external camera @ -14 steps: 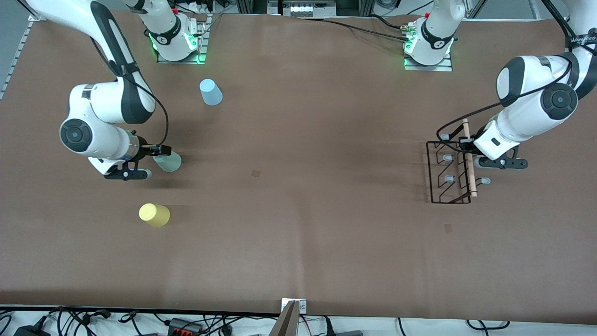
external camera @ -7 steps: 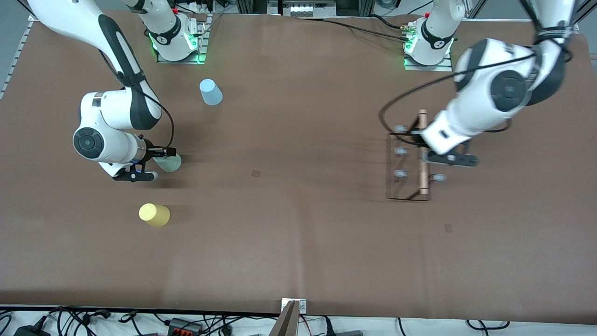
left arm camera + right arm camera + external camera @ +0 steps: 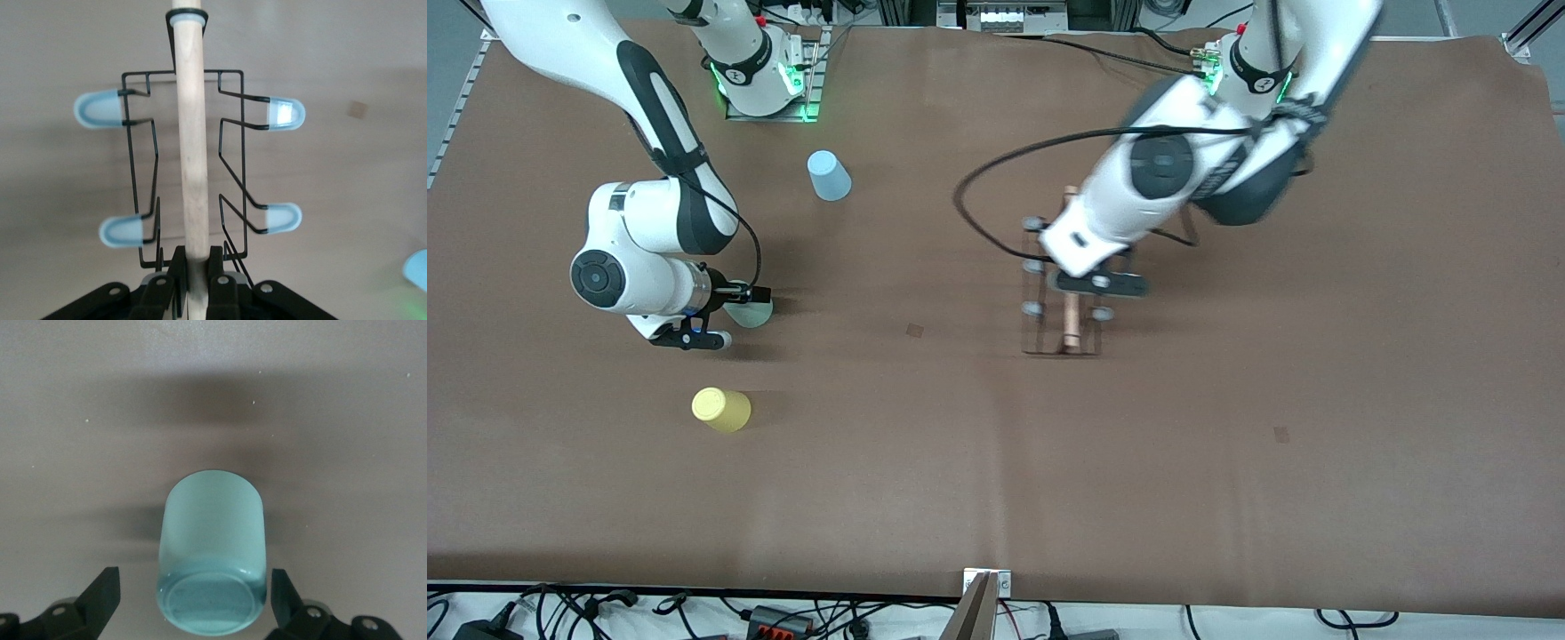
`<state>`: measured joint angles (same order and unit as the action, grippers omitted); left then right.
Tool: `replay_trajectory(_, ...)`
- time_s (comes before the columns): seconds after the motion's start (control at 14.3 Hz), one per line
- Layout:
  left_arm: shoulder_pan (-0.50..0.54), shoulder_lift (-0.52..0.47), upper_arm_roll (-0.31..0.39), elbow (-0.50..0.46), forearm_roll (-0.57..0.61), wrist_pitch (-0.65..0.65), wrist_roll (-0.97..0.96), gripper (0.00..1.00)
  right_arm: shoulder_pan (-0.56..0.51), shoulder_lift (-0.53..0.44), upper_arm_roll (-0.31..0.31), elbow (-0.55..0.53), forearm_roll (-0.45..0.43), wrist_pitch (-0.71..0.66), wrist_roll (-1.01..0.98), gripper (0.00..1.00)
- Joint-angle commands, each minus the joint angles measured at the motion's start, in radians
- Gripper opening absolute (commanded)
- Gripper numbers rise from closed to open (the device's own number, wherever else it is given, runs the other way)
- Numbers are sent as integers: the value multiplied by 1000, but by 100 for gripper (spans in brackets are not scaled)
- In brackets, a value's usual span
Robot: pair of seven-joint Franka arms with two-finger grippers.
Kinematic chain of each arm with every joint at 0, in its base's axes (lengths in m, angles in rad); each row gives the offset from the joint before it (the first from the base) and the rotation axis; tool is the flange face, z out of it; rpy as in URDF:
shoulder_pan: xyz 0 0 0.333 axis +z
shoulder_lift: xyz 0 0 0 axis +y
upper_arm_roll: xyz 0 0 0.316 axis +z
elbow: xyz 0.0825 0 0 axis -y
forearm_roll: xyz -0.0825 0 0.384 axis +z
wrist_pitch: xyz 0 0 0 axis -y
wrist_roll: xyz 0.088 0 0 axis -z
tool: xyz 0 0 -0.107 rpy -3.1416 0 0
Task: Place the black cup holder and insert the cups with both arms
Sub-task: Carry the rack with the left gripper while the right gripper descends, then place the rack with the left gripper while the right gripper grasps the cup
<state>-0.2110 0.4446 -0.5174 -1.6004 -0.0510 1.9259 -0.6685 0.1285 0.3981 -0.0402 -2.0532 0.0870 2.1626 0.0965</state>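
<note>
My left gripper [image 3: 1071,281] is shut on the pale wooden rod of the black cup holder [image 3: 1068,325] and holds it over the middle of the table. In the left wrist view the jaws [image 3: 195,270] clamp the rod, and the wire rack [image 3: 235,113] with its grey-blue peg tips hangs below. The mint green cup [image 3: 752,312] stands base up toward the right arm's end. My right gripper [image 3: 734,311] is open around it, one finger on each side [image 3: 193,581], not touching the cup [image 3: 212,540]. The yellow cup [image 3: 721,409] and the light blue cup [image 3: 829,175] stand apart.
The brown table mat [image 3: 996,462] runs wide between the cups and the holder. The arm bases [image 3: 763,80] stand along the table edge farthest from the front camera. Cables lie along the edge nearest to it.
My left arm has swung the cup holder from its own end of the table to over the middle. My right gripper has edged closer around the mint green cup.
</note>
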Motion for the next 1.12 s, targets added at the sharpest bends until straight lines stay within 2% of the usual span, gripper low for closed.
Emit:
replay_trajectory(0.0,-79,110,10,147,0,-28,-68,0,-1,5,-9,4,5,13,-29,100)
replay_trajectory(0.14,-117,138,10,178,0,-10,-95,0,0,5,-9,2,5,11,-29,100)
replay_trajectory(0.35,-180,158,10,178,40,79,-189,0,2,5,-9,2,5,2,-29,100)
replay_trajectory(0.56,-209,192,10,178,88,123,-195,0,2,7,-9,2,5,0,-29,99)
replay_trajectory(0.7,-214,203,8,178,120,146,-194,1,2,5,-9,2,5,-1,-27,74)
replay_trajectory(0.84,-225,206,8,178,137,148,-195,7,0,5,-10,5,5,-4,-30,41)
replay_trajectory(0.91,-225,207,8,178,135,146,-198,20,0,4,-10,7,4,-6,-34,32)
replay_trajectory(0.98,-223,207,8,177,135,146,-191,31,0,1,-10,8,5,-6,-34,26)
replay_trajectory(1.05,-219,207,10,178,129,142,-197,48,2,-4,-10,11,5,-6,-34,23)
